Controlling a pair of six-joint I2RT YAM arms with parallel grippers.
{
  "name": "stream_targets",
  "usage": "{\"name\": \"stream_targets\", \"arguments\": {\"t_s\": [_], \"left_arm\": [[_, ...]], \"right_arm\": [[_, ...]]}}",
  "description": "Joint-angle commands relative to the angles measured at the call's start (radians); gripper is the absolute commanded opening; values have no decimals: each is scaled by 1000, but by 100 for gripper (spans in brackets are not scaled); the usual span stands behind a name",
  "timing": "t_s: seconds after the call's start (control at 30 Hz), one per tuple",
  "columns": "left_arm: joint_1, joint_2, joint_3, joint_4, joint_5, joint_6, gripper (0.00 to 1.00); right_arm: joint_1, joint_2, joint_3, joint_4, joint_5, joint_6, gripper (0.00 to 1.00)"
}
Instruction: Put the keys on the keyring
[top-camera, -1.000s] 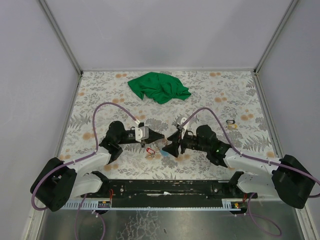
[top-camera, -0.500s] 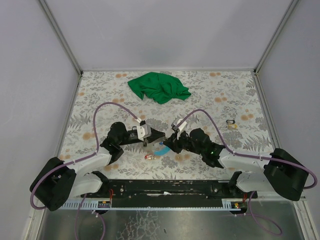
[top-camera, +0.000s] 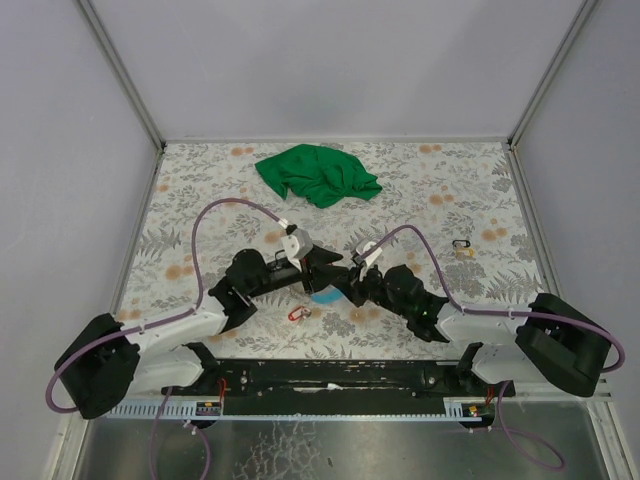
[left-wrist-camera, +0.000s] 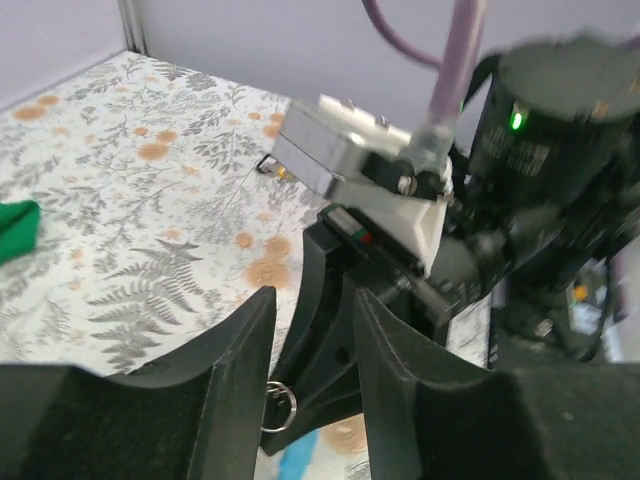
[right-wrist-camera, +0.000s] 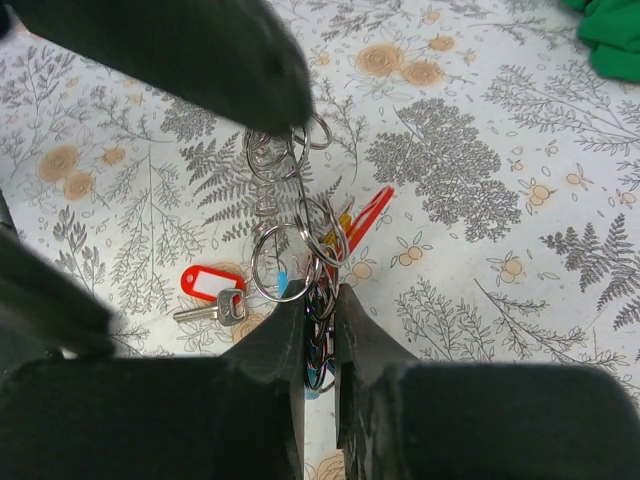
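Note:
My right gripper (right-wrist-camera: 320, 300) is shut on the keyring (right-wrist-camera: 322, 232), a chain of thin metal rings that hangs upward out of its jaws. A light blue tag (top-camera: 325, 298) shows just under the two grippers. My left gripper (left-wrist-camera: 315, 300) is open. A ring shows between its jaws, beside its left finger. The two grippers, left (top-camera: 320, 262) and right (top-camera: 345, 284), meet at the table's middle. A key with a red tag (right-wrist-camera: 212, 283) lies flat on the cloth nearby (top-camera: 297, 313), free of both grippers.
A crumpled green cloth (top-camera: 318, 175) lies at the back middle. A tiny dark-and-yellow item (top-camera: 462, 246) sits at the right. A red-orange strip (right-wrist-camera: 365, 215) hangs above the floral table cover (top-camera: 200, 200) behind the rings. Purple cables arch over both arms.
My right gripper has moved down and shut on the keyring. My left gripper has shifted right toward it, risen and opened.

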Motion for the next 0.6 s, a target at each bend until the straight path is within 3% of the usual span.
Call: {"name": "stream_targets", "arguments": {"t_s": [0.0, 0.27, 0.43, 0.57], "left_arm": [[-36, -85, 23, 42, -145, -352, 39], [-24, -268, -55, -177, -424, -626, 44], [-12, -283, -93, -241, -470, -715, 44], [36, -253, -131, -202, -456, -786, 38]], "right_arm": [[4, 14, -30, 213, 65, 11, 0], [4, 35, -64, 311, 108, 14, 0], [4, 49, -78, 363, 118, 21, 0], [4, 54, -91, 407, 108, 28, 0]]}}
